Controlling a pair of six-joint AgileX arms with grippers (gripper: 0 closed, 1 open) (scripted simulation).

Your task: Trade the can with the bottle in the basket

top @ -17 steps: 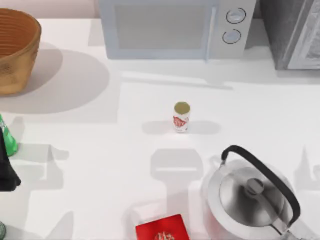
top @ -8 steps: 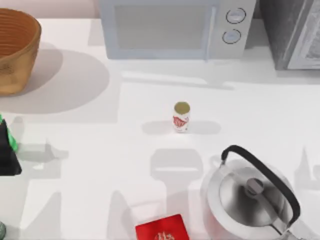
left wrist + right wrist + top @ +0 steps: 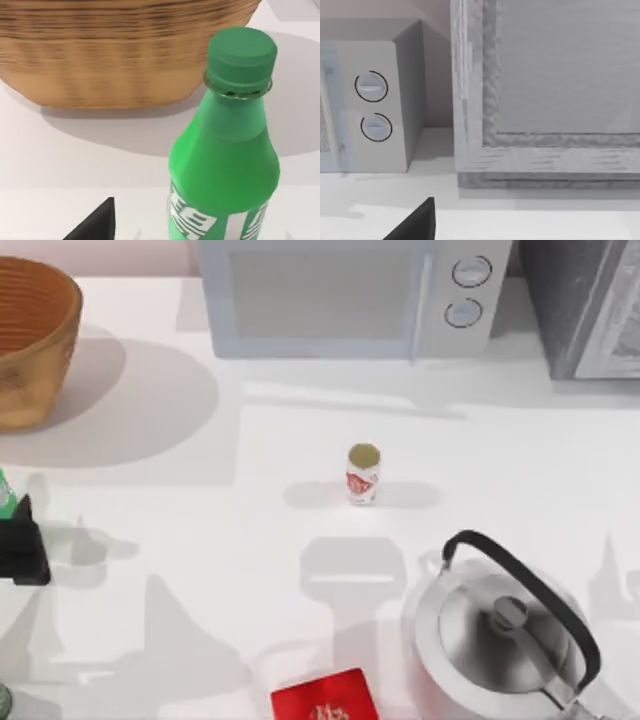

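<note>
The green bottle [image 3: 6, 495] stands upright on the table at the far left edge, outside the brown basket [image 3: 30, 340] at the back left. My left gripper [image 3: 20, 552] is just in front of the bottle, open. In the left wrist view the bottle [image 3: 225, 150] stands close by, a gap away from the dark fingertip [image 3: 97, 222], with the basket [image 3: 125, 55] behind it. The white can [image 3: 362, 474] with a red label stands alone mid-table. In the right wrist view a dark fingertip [image 3: 417, 222] of my parked, open right arm points at the back right corner.
A microwave [image 3: 340, 295] lines the back edge, with a grey cabinet [image 3: 590, 300] at the back right. A steel kettle [image 3: 500, 640] stands at the front right and a flat red box [image 3: 325, 698] at the front middle.
The left gripper has shifted a little at the left edge and now covers the bottle's lower part. Its shadow has spread across the front left. The can has stayed put.
</note>
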